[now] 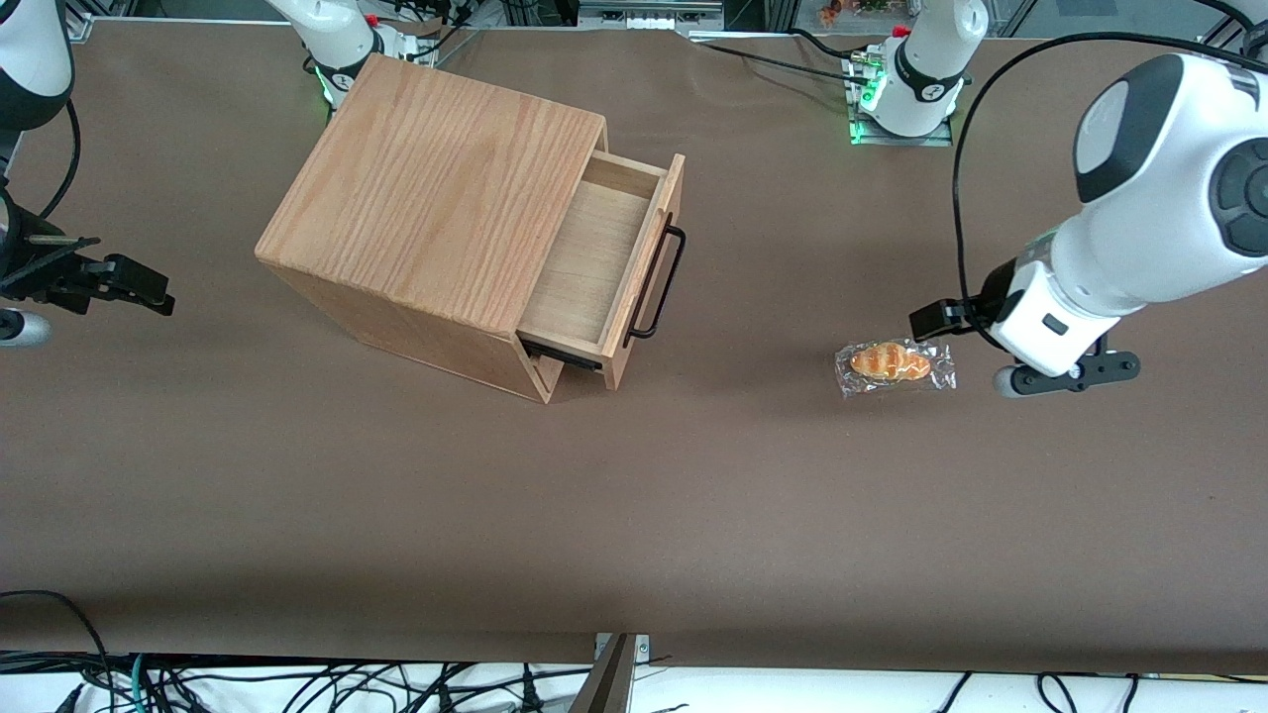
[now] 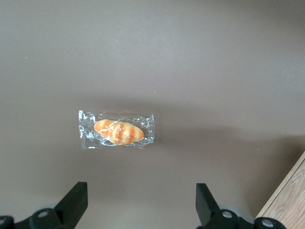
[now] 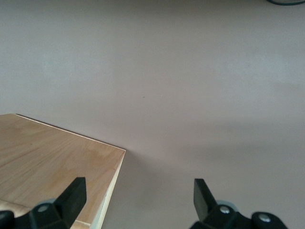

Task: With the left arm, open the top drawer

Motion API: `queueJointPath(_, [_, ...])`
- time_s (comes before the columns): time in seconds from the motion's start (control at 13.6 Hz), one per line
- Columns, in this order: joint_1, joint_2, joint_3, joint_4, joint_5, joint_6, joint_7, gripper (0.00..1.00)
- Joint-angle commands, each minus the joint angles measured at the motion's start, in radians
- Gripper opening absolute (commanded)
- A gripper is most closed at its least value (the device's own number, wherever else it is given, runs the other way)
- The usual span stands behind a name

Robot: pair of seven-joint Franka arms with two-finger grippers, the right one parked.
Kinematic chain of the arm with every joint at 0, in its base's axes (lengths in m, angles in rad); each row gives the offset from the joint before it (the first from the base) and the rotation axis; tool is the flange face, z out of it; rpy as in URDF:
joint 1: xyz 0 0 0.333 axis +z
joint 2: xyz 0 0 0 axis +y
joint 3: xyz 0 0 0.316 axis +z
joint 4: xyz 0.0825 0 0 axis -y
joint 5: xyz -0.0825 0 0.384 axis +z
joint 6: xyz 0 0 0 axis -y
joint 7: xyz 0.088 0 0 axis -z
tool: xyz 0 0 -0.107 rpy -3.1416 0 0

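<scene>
One wooden cabinet point(image 1: 436, 213) on the brown table point(image 1: 634, 515), w/ one top drawer point(image 1: 604, 262) pulled partway out. Pale wood inside, nothing in it. One thin black bar handle point(image 1: 662, 280) on the drawer front, which faces the working arm's end of the table. A dark slide rail shows under the drawer at its nearer corner.

One wrapped bread roll point(image 1: 895, 363) in clear plastic lies flat on the table, well apart from the drawer, toward the working arm's end. Orange-brown crust w/ paler stripes; crinkled wrapper sticks out past both ends of the roll.

Two white arms in the front view; only the left arm point(image 1: 1139, 228) counts here. It hangs above the table, its wrist just beside the roll. One black cable loops from the wrist up over the arm.

Gripper point(image 2: 140, 210): in the wrist view both black fingers point(image 2: 71, 205) stand wide apart, bare table between them. Holds nothing, touches nothing. The roll point(image 2: 118, 131) sits below and ahead of the finger gap, not between the tips. A corner of the wooden cabinet point(image 2: 286, 202) shows at the edge of that same view, so the gripper points toward the drawer side but is well clear of the handle.
</scene>
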Motion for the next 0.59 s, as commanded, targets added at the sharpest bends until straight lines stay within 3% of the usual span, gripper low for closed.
queueJointPath(0.0, [0.039,-0.023,-0.009,0.007,0.033,-0.028,0.046,1.0])
queueJointPath(0.52, [0.134,-0.023,-0.009,0.036,0.033,-0.045,0.152,1.0])
